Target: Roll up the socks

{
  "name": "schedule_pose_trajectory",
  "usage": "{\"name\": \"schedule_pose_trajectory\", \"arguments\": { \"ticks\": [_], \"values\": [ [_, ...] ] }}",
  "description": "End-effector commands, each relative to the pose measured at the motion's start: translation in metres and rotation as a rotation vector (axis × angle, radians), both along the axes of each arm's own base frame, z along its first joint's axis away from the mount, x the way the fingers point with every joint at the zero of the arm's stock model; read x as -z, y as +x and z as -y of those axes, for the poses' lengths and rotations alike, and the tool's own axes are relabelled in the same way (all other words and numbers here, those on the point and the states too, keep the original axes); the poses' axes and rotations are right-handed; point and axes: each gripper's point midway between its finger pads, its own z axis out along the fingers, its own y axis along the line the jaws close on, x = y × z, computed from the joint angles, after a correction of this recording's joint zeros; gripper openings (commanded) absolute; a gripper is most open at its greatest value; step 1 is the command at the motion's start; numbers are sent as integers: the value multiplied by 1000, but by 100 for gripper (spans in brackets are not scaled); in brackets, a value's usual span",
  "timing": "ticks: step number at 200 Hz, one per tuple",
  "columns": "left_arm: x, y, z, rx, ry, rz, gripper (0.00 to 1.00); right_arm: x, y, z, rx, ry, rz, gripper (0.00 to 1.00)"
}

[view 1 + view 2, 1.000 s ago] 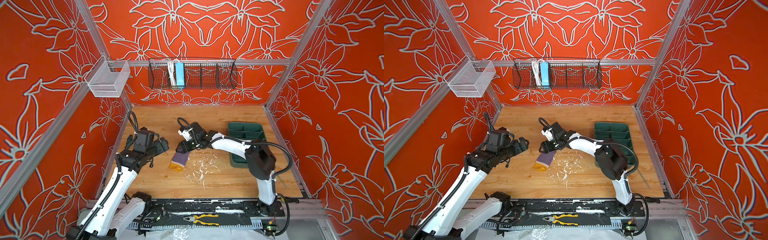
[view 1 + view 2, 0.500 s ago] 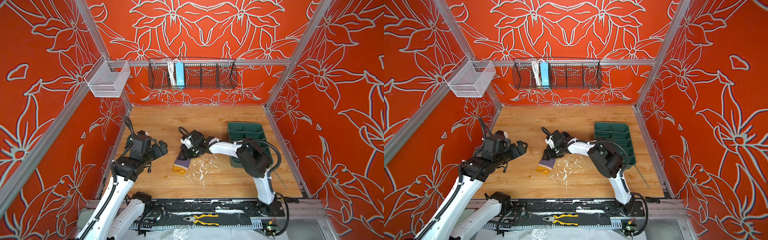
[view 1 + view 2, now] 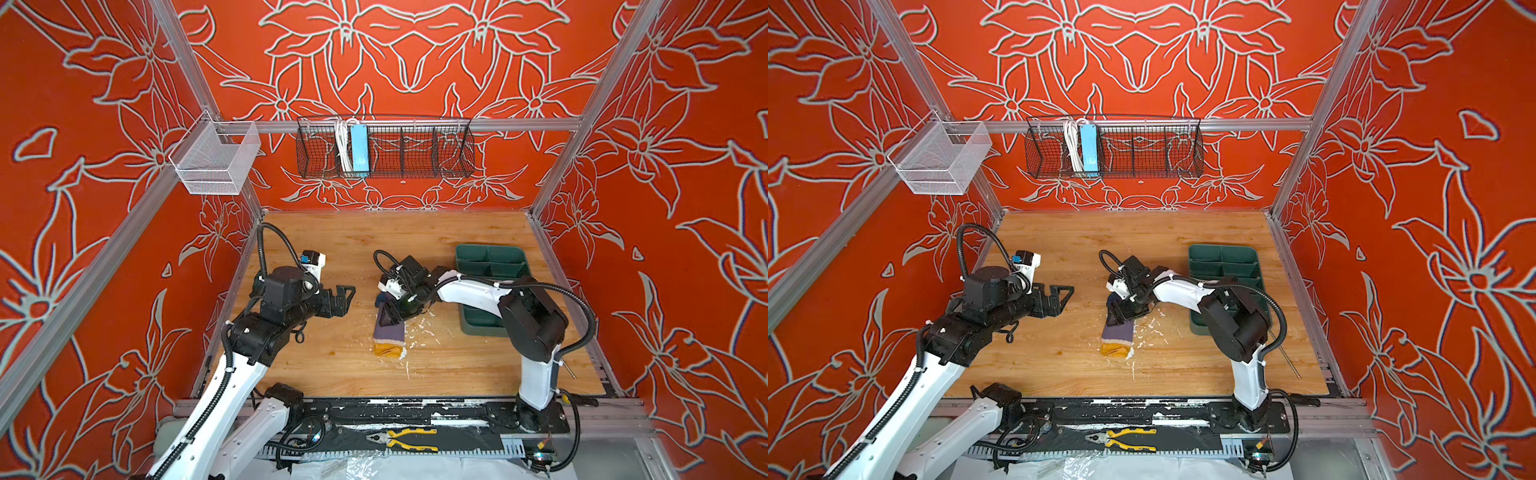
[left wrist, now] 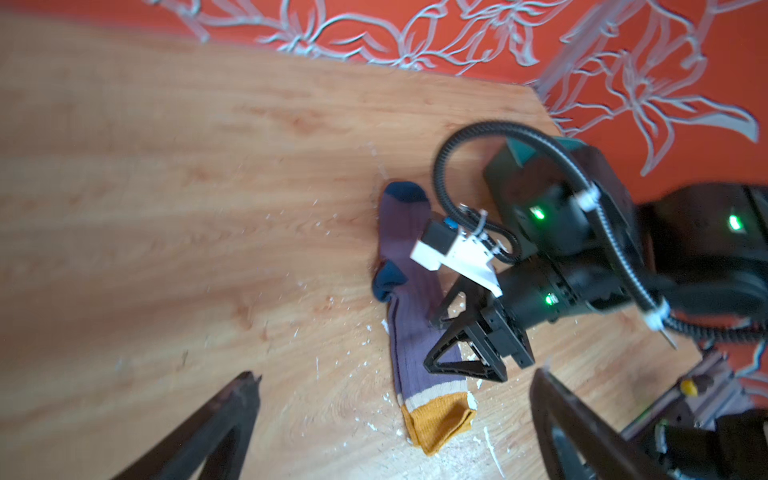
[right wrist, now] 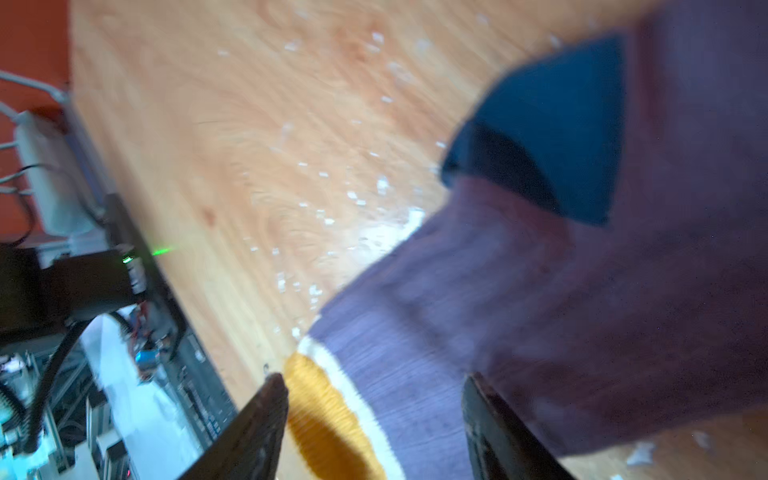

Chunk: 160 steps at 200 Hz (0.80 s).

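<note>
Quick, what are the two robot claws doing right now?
Left gripper: open, holding nothing.
Right gripper: open, jaws apart, down over the purple sock, not clamped on it.

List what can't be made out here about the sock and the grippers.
In both top views the right gripper covers much of the purple sock; contact with the fabric cannot be told.
Right wrist view: motion blur smears the sock; frame edges crop both its ends.
The left gripper: its wrist view's frame edge crops the fingers.
A second sock: none shows; one beneath the purple sock would be hidden.
</note>
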Motion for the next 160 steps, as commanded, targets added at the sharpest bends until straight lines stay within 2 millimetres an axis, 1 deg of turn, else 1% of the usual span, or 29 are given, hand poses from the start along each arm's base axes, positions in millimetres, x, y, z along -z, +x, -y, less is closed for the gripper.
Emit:
{"name": "schedule_pose_trajectory", "arguments": {
  "ticks": [1, 8, 16, 26, 30, 43, 53, 58, 74, 81, 85, 102, 113, 135, 160],
  "values": [
    [-18, -6, 14, 183, 174, 243, 99, -67, -7, -1, -107, 106, 121, 68],
    [-18, -11, 21, 245, 210, 292, 99, -79, -8, 4, -121, 114, 178, 68],
    [-16, -19, 29, 327, 248, 347, 99, -89, -8, 15, -126, 104, 266, 68],
    [-12, -30, 37, 427, 293, 415, 100, -97, -10, 29, -140, 89, 378, 68],
    [-10, -33, 40, 459, 311, 440, 99, -95, -13, 35, -151, 78, 415, 68],
    [-6, -40, 42, 518, 369, 504, 96, -100, -24, 54, -201, 76, 558, 67],
    [-2, -43, 41, 542, 421, 539, 95, -100, -37, 64, -262, 92, 665, 65],
    [1, -44, 40, 554, 449, 553, 94, -100, -47, 67, -310, 111, 716, 65],
    [15, -48, 37, 601, 560, 596, 92, -88, -81, 73, -494, 179, 884, 64],
    [25, -50, 35, 626, 612, 603, 91, -81, -90, 74, -554, 187, 953, 64],
    [31, -51, 34, 650, 663, 617, 91, -77, -91, 75, -576, 173, 992, 64],
    [54, -54, 28, 705, 816, 634, 90, -59, -91, 74, -637, 100, 1074, 62],
    [65, -55, 24, 726, 888, 641, 90, -49, -91, 67, -676, 59, 1097, 61],
    [77, -55, 19, 734, 937, 616, 89, -28, -90, 47, -771, -8, 1153, 61],
    [81, -56, 19, 728, 937, 619, 88, -6, -89, 27, -833, -59, 1142, 60]
  ]
}}
